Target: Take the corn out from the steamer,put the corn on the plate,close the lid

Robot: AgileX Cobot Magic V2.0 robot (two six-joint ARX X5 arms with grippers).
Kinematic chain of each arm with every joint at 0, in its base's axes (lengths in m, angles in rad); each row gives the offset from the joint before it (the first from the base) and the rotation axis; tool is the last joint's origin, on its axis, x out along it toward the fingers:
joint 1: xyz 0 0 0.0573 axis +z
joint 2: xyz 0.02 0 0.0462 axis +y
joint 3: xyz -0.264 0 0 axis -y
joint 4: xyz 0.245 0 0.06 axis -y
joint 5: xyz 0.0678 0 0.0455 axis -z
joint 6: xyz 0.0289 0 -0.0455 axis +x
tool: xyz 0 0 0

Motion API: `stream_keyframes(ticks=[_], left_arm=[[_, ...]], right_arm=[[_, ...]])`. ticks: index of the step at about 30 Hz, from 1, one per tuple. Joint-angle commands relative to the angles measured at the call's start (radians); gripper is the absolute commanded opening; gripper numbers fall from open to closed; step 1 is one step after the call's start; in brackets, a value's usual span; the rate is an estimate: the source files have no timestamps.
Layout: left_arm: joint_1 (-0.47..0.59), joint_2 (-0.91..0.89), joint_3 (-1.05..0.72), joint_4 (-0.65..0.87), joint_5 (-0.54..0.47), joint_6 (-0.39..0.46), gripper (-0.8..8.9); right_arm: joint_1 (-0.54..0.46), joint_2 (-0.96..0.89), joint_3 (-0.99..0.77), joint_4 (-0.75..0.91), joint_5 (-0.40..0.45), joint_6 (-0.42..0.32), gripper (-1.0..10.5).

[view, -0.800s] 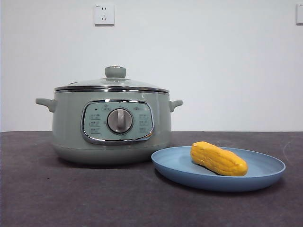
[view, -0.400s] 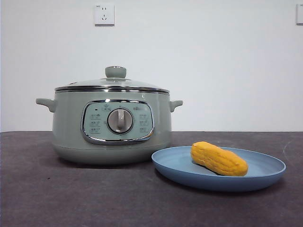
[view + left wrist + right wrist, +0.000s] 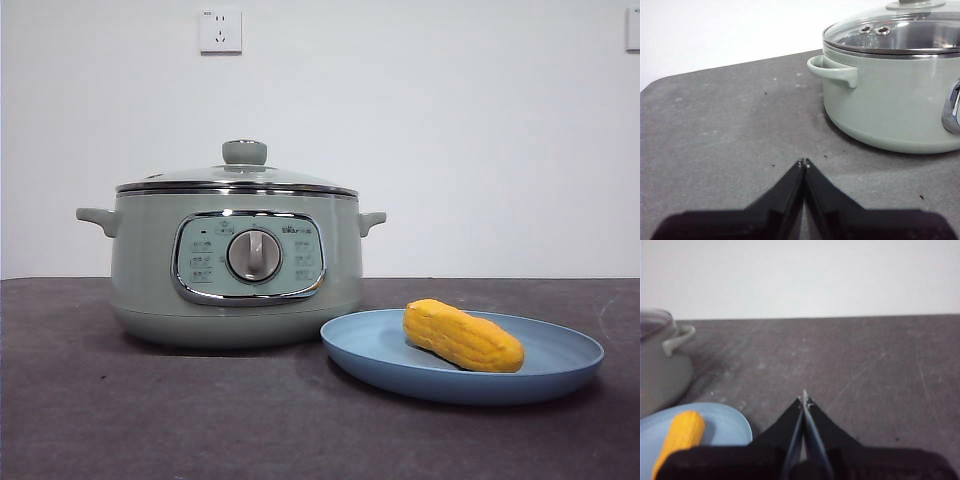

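Both fingers pairs closed, empty; steamer (image 3: 236, 268) panel writing unreadable; corn (image 3: 462, 336) on plate (image 3: 560, 377).

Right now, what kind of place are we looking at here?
Probably a staged tabletop test setup, not a working kitchen: a steamer and a plate with corn stand on a dark mat before a bare white wall with a socket.

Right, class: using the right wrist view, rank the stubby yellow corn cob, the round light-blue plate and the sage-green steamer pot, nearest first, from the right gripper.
1. Round light-blue plate: its rim lies just beside the shut right gripper.
2. Stubby yellow corn cob: on the plate, further over.
3. Sage-green steamer pot: beyond the plate, farthest.
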Motion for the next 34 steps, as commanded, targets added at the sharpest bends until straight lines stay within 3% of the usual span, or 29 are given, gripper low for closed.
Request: stream_keyframes(ticks=[1, 11, 34], left_arm=[[0.003, -0.003, -0.013, 0.002, 0.003, -0.008, -0.04], [0.003, -0.003, -0.013, 0.002, 0.003, -0.008, -0.04], [0.003, -0.003, -0.013, 0.002, 0.003, -0.008, -0.04]], right_arm=[[-0.002, -0.027, -0.048, 0.014, 0.006, 0.023, 0.0], [-0.002, -0.032, -0.097, -0.021, 0.005, 0.094, 0.0], [-0.004, -0.032, -0.097, -0.018, 0.006, 0.094, 0.0]])
